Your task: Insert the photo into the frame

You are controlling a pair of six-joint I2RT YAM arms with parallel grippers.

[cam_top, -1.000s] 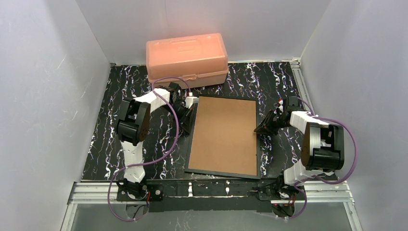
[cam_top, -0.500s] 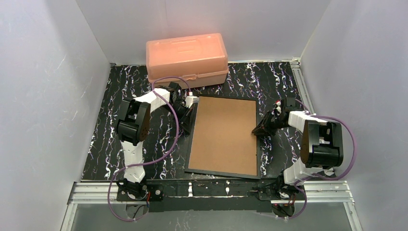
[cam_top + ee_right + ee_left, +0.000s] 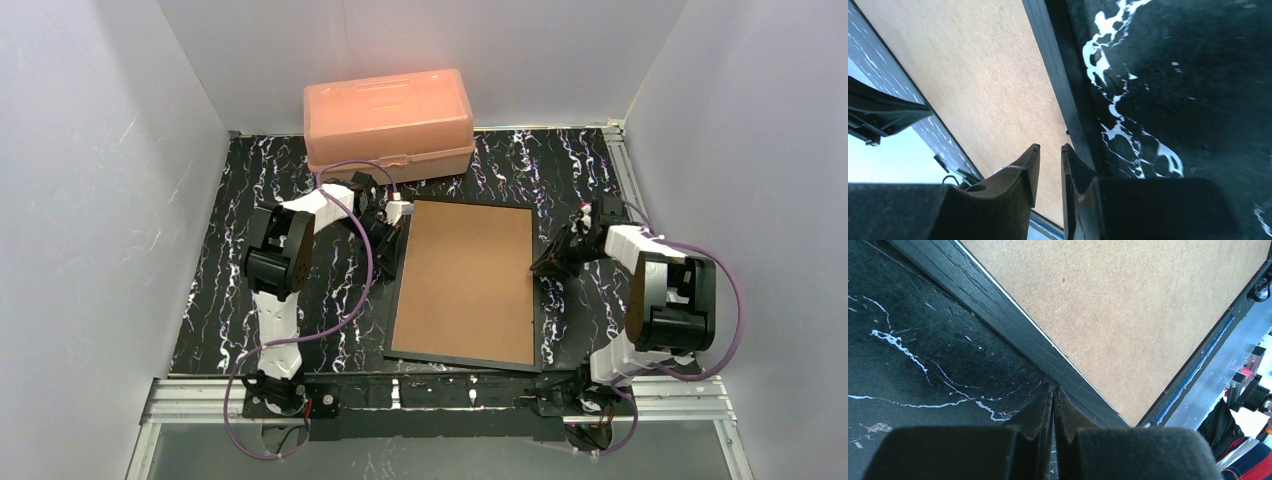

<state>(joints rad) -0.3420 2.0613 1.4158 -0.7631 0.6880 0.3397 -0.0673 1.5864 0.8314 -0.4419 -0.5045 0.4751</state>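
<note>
Brown fibreboard backing (image 3: 465, 285) fills the black picture frame (image 3: 998, 312), which lies flat (backing side up) on the black marbled table (image 3: 250, 200), between the two grippers. The left gripper (image 3: 1053, 392) has its jaws pressed together with nothing in them, its tips at the outer edge of the frame's near rail. The right gripper (image 3: 1050, 147) is parted by a narrow slit and grips nothing, its tips above the opposite rail where it meets the backing. A peach plastic box (image 3: 390, 120) sits beyond both grippers.
</note>
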